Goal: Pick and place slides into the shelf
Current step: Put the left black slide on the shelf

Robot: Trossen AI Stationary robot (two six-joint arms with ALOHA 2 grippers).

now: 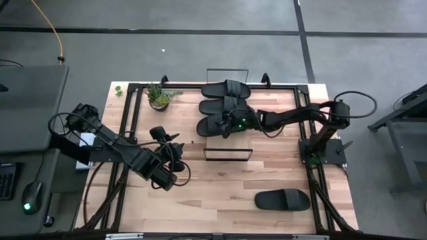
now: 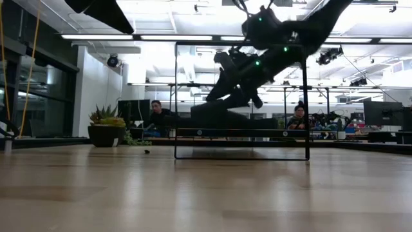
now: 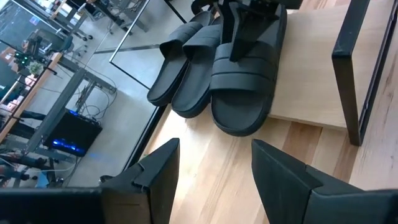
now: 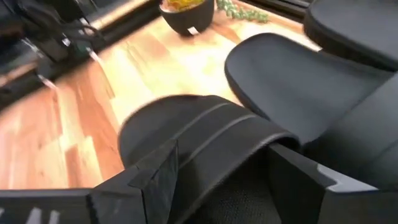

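Observation:
Three black slides lie side by side on the light-wood shelf [image 1: 227,144], between its black wire rails: the far one [image 1: 227,89], the middle one [image 1: 223,105] and the near one [image 1: 212,125], also the nearest slide [image 3: 239,93] in the left wrist view. A fourth slide [image 1: 282,199] lies on the table near its right front corner. My right gripper [image 1: 231,124] is over the near slide, open, its fingers standing on either side of the wide strap [image 4: 205,134]. My left gripper [image 1: 170,139] waits open left of the shelf, facing the slides [image 3: 214,155]. My right gripper [image 4: 224,155] comes down from above over the near slide's strap [image 3: 239,78], with the fingers [image 4: 155,177] wide apart across it. The slide lies flat on the shelf. I cannot tell whether the fingers touch the strap.
A potted plant [image 1: 160,97] stands on the table left of the shelf's far end. The shelf's near wire rail [image 1: 227,155] stands between the slides and the table's front. Bare tabletop [image 1: 213,193] lies in front. People sit in the room beyond [image 2: 158,113].

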